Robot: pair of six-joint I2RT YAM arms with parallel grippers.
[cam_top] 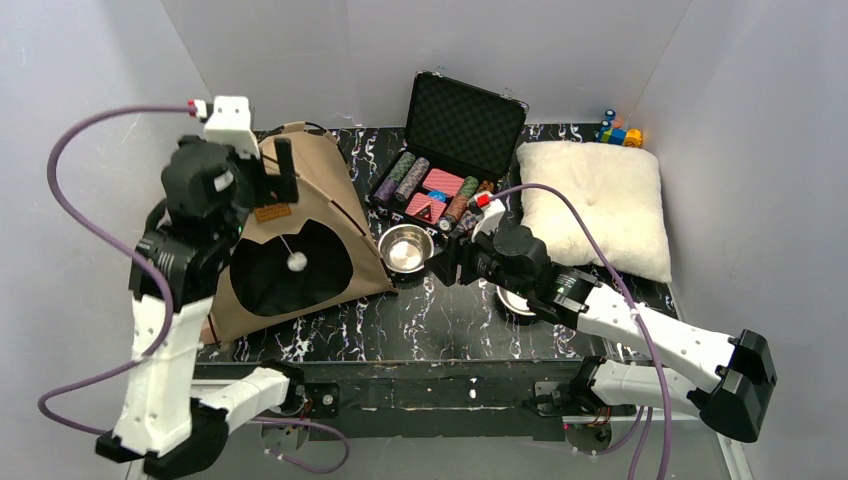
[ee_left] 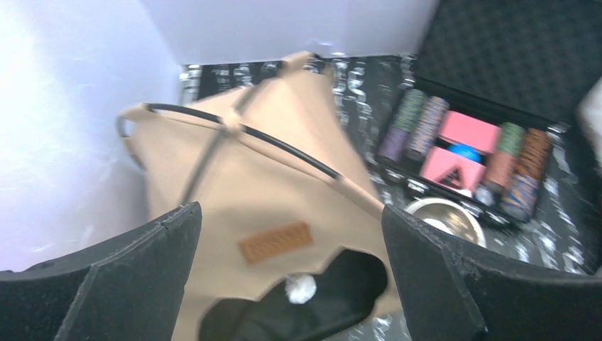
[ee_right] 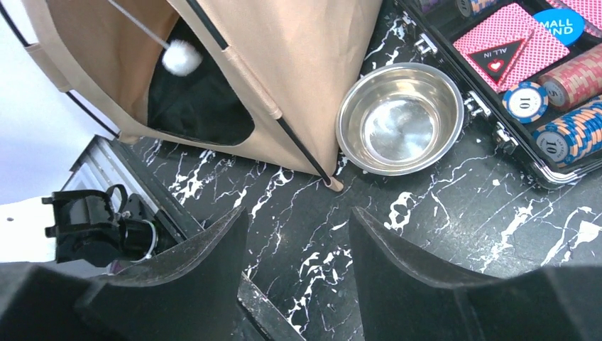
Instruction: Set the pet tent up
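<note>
Clearly the pet tent (cam_top: 320,200) stands at the left rear of the table (ee_right: 426,234), close to the left wall. Its dark arched entrance (cam_top: 290,268) faces the arms, and its near right foot rests just beside a steel bowl (ee_right: 400,118). It looks erected already: the tan canvas is drawn into a pyramid over thin black poles (ee_right: 298,143), with a brown label (ee_left: 275,241) above the entrance and a white pom-pom (ee_right: 181,57) hanging inside it.

The left gripper (cam_top: 268,172) hovers over the upper part of the tent with its jaws spread wide and nothing between them. The right gripper (ee_right: 298,220) hangs above bare table in front of the bowl, jaws partly apart and also empty.

By its look the tent is light and will slide or tip at a small push. The canvas is soft and would bunch under the fingers, so pinching a flat panel gives little control. The poles are springy rather than rigid and would bend if pushed sideways. The better holds seem to be a pole inside its sleeve along an edge, or the top where the poles cross. A foot could also be nudged along the table to square the base. An open case of poker chips (cam_top: 465,120) and a white cushion (cam_top: 595,205) sit well to the right.
</note>
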